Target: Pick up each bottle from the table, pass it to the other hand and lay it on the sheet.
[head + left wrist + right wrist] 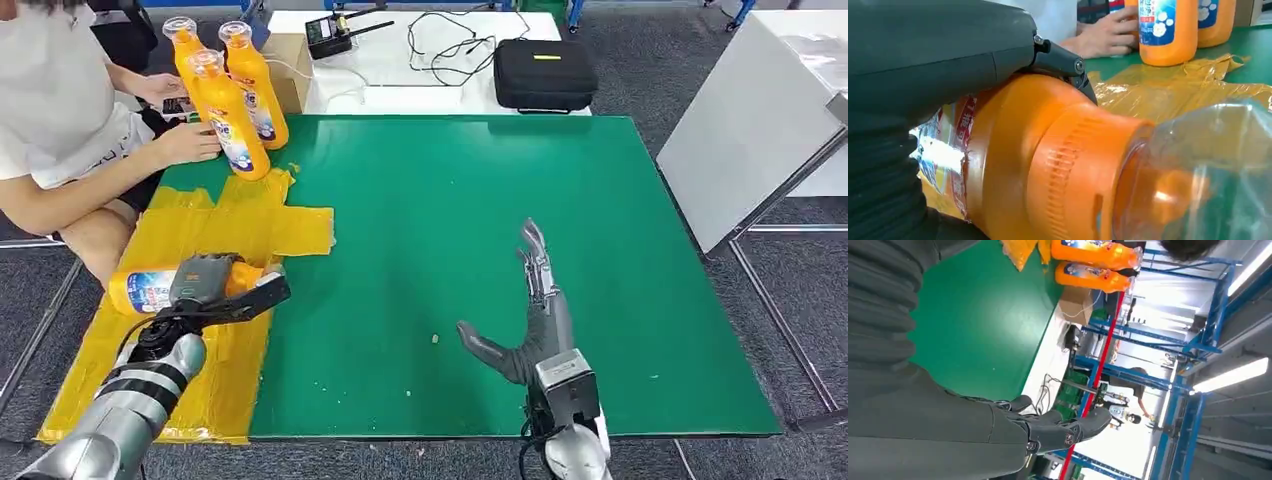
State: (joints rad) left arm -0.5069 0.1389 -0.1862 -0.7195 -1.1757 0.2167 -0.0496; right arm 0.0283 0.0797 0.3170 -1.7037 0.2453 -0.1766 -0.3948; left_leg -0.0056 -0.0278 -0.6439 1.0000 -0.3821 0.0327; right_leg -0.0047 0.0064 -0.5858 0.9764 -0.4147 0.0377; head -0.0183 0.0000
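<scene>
Table: green table (480,250) with a grey floor around it, and a white table behind it carrying a black case (545,72) and loose cables.
Sheet: yellow plastic sheet (240,215), crinkled, spread over the table's left side and reaching its near edge.
Person: person (60,110) seated at the far left corner, one hand (188,143) touching the nearest of the standing bottles.
Standing bottles: three orange detergent bottles (228,95) upright in a tight group at the sheet's far end, clear caps on top.
Held bottle: orange bottle (150,290) on its side over the sheet's near left part, clear cap pointing toward the table's middle; whether it touches the sheet cannot be told.
Left hand: left hand (205,280) wrapped over the bottle's body, fingers (1068,62) curled down around its shoulder.
Right hand: right hand (535,300) above bare green table near the front edge, holding nothing, fingers (1058,430) stretched out straight and close together, thumb spread to the side.
</scene>
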